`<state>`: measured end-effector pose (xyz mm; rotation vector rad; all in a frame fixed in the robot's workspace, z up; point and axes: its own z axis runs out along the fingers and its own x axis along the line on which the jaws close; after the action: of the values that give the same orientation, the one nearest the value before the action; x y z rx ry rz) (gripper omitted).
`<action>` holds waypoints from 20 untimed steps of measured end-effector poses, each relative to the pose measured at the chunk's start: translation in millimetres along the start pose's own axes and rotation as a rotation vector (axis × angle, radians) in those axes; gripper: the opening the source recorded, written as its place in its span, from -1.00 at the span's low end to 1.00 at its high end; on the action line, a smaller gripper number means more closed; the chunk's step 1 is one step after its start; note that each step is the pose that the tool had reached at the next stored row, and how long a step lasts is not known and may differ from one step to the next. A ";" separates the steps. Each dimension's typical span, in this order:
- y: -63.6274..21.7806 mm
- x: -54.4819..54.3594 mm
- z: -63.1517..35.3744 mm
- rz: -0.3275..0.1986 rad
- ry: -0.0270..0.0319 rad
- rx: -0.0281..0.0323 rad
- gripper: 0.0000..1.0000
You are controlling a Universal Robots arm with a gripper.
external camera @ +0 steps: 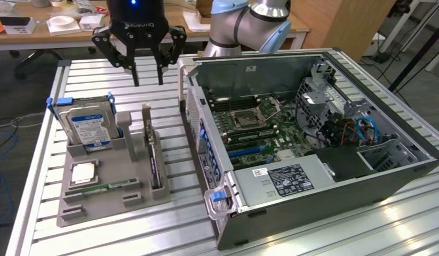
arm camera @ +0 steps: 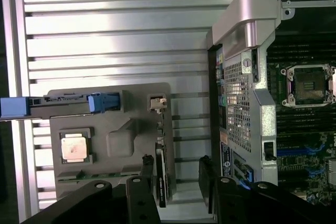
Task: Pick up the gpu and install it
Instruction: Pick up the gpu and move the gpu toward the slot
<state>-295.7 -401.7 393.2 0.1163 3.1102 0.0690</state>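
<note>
The gpu (external camera: pixel 154 160) stands on edge in the gray tray (external camera: pixel 98 205) beside the computer case (external camera: pixel 304 133). Its long axis runs away from the exterior camera, bracket apparently at the far end. Gripper (external camera: pixel 148 76) hangs above that end, spread wide, holding nothing.

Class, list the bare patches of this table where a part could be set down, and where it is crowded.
Free: the near end of the table, in front of the tray and beside the computer case; its far end beyond the tray, beneath the open hand. Crowded: the tray, holding hard drive and gpu, and the narrow strip between tray and case.
</note>
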 end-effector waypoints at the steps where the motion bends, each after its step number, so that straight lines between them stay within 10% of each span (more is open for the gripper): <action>1: 0.0 0.0 0.0 0.000 -0.0001 0.0000 -0.05; 20: -5.4 -0.4 -0.3 0.000 -0.0029 -0.0001 -0.05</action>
<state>-295.7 -407.1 393.3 0.1161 3.1073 0.0689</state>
